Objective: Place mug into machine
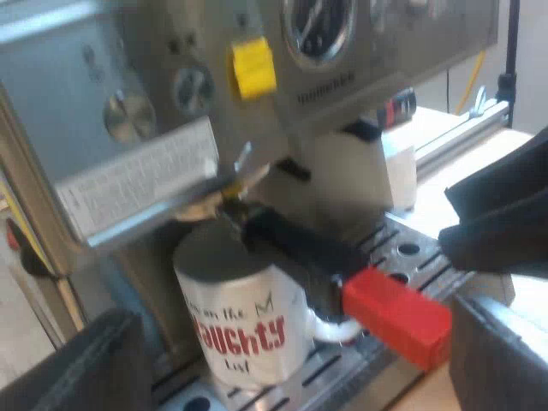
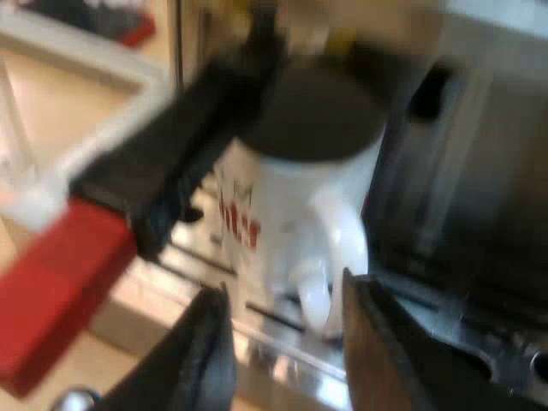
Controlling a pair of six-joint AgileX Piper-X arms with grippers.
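A white mug (image 1: 248,334) with red lettering and a dark inside stands upright on the machine's slotted drip tray (image 1: 409,250), right under the metal holder locked into the machine. The holder's dark handle (image 1: 300,248) passes over the mug's rim and ends in red (image 1: 398,312). My left gripper (image 1: 287,381) is open, its fingers wide apart on either side of the mug and short of it. My right gripper (image 2: 282,291) is open at the mug's handle (image 2: 325,257), which sits just beyond its fingertips (image 2: 210,330), untouched. The mug (image 2: 291,188) and the holder's red end (image 2: 51,282) are close by.
The espresso machine's front (image 1: 171,154) carries a pressure gauge (image 1: 318,26), a yellow tag (image 1: 253,67), knobs and a label plate. A black part of the other arm (image 1: 501,214) hangs beside the tray's edge. The tray's front rim (image 2: 257,342) is close under my right fingers.
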